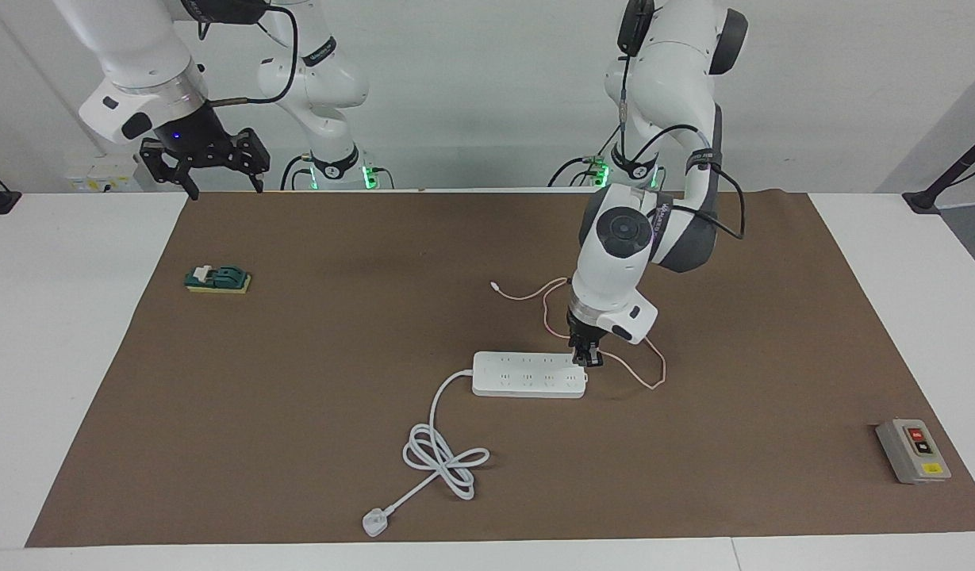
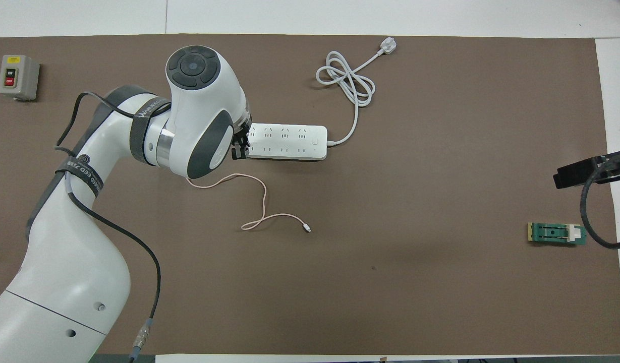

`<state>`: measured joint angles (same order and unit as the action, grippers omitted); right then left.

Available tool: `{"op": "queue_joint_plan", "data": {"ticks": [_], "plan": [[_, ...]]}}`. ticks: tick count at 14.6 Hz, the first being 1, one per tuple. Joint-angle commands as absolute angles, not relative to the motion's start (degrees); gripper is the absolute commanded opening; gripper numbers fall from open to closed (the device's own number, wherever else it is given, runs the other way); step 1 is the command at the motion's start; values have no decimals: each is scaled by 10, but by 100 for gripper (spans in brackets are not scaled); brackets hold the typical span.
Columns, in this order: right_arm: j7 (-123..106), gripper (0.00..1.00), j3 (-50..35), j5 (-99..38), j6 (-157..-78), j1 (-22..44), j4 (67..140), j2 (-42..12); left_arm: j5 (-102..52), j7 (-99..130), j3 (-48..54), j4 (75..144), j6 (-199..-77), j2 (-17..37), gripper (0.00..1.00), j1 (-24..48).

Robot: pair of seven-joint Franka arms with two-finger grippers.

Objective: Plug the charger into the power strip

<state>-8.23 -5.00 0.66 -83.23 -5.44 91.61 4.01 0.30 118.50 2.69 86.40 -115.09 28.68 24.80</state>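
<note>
Facing view: a brown mat [image 1: 297, 412] covers a white table. The left arm reaches down from the top so that the left gripper [image 1: 588, 354] stands at the end of the power strip [image 1: 529, 374] that lies toward the left arm's end of the table. Its fingers are closed on something; the charger's cube cannot be made out between them, so what they grip cannot be told. The power strip is a long white bar with a row of sockets, lying flat near the middle of the mat. The charger's thin pink cable [image 1: 546, 305] loops across the mat around the gripper, and its small white connector [image 1: 495, 287] lies nearer to the robots than the strip. A thick white cord [image 1: 439, 452] runs from the strip's other end, coils in a loose knot and ends in a white three-pin plug [image 1: 374, 522]. The right gripper [image 1: 217, 162] hangs in the air, jaws spread wide and holding nothing — this arm waits. A green block [image 1: 217, 278] lies on the mat toward the right arm's end, and a grey box [image 1: 913, 450] with buttons lies toward the left arm's end.

Overhead view: the left gripper [image 2: 240, 147] is mostly hidden under the wrist, its tips at the power strip's [image 2: 289, 142] end. The pink cable [image 2: 263, 199] trails from under the wrist toward the robots — ending in the connector [image 2: 307, 229].
</note>
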Motion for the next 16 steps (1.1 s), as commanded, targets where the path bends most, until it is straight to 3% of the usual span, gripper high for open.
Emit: {"op": "queue_joint_plan", "data": {"ticks": [1,16], "plan": [[-90,100,-48,9,-826,-52,918,46,9,1200,25,898,-1178,265,0,255],[-89,100,-47,9,-827,-54,918,47,6,1195,28,947,-1216,255,0,272]]}}
